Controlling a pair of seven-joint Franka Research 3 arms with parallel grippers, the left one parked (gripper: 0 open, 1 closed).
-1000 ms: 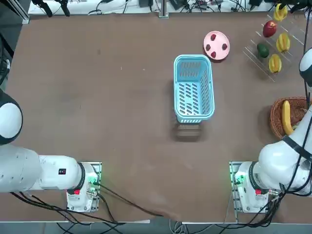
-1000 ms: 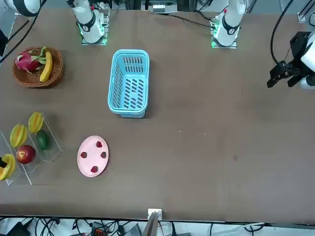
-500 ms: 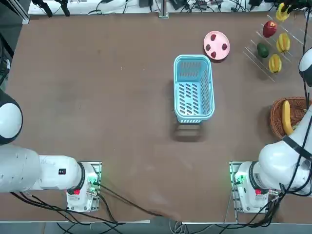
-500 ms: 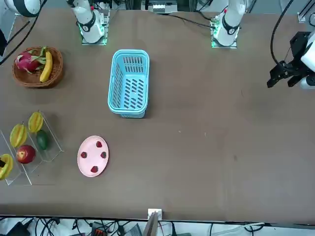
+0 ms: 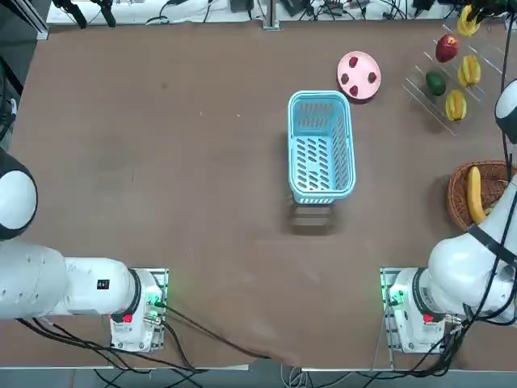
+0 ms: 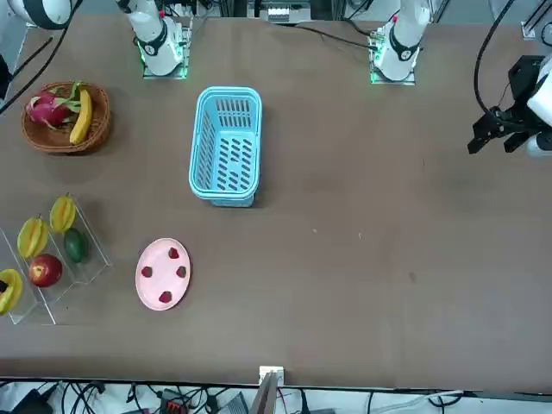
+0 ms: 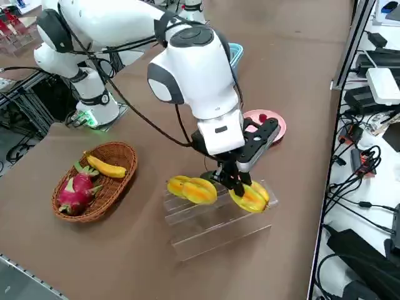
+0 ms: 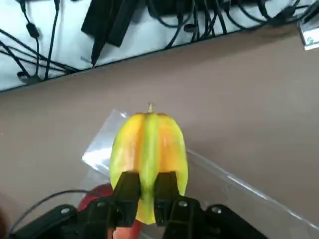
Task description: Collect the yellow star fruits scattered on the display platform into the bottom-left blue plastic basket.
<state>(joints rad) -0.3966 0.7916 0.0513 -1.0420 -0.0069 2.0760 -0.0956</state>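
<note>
We are at the picking step: our right pincer [image 8: 147, 191] is clenched on a star fruit [image 8: 148, 149] at the end of the display platform [image 7: 215, 225]. Next, we should lift it clear and carry it to the blue plastic basket [image 5: 321, 145] at mid-worktop.

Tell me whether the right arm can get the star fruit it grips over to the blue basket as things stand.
Probably yes. The right pincer is shut on the star fruit at the end of the display platform. The blue basket is empty, with only bare table between; the pink plate lies off to the side.
</note>
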